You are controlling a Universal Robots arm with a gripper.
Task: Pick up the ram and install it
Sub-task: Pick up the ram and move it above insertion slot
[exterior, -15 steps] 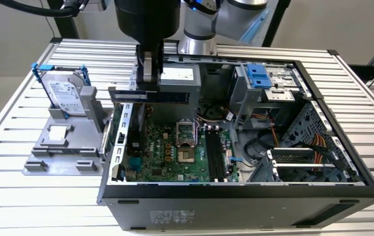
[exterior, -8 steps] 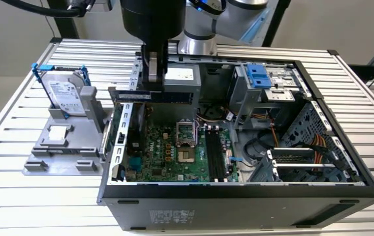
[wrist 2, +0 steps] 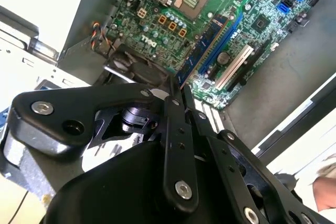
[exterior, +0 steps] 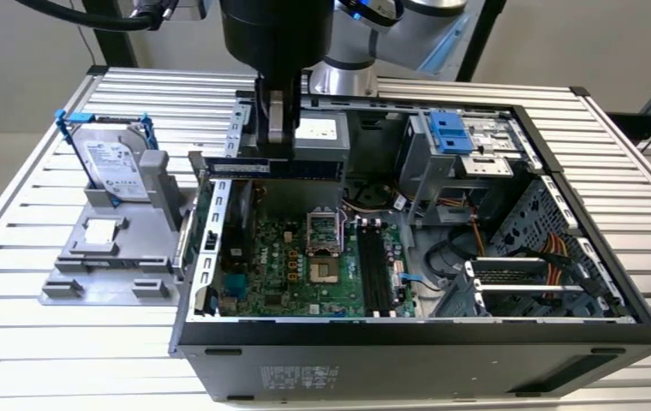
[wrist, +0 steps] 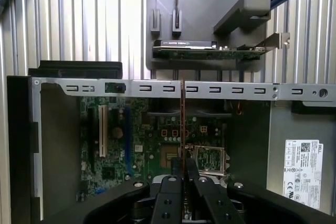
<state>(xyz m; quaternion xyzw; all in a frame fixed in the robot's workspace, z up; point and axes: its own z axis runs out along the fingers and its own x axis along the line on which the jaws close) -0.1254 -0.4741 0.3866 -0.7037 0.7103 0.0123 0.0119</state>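
Bearing everything, a slatted metal worktop [exterior: 28, 342]. Resting on it, side panel off and lying on its side, an open computer case [exterior: 417, 347], with a grey fixture [exterior: 109, 265] just beside its wall on the exterior view's left. Reaching down over the case's far left corner in the exterior view, a black robot arm [exterior: 274, 34]. Lying flat on the case floor, a green motherboard [exterior: 291, 265], with the processor socket [exterior: 323, 229] near its middle and long black memory slots [exterior: 375, 270] just beside the socket toward the exterior view's right. Against the far wall, a silver power supply [exterior: 325, 137] with a pale label. Standing on edge in the fixture, a hard drive [exterior: 114, 167] in a blue frame. Standing on edge in the same fixture, just outside the case wall in the first wrist view, a green expansion card [wrist: 205, 52] with a metal bracket. Held clear of the motherboard and apart from the memory slots, the ram [exterior: 240, 168]: long edge level in the exterior view, just in front of the power supply and near the case rim on the exterior view's left. Seen edge-on in the first wrist view as a thin line crossing the perforated rim rail [wrist: 236, 90], near the processor socket. Clamped at its middle by the gripper [exterior: 281, 152], fingers [wrist: 169, 192] closed on the ram, one against each face.
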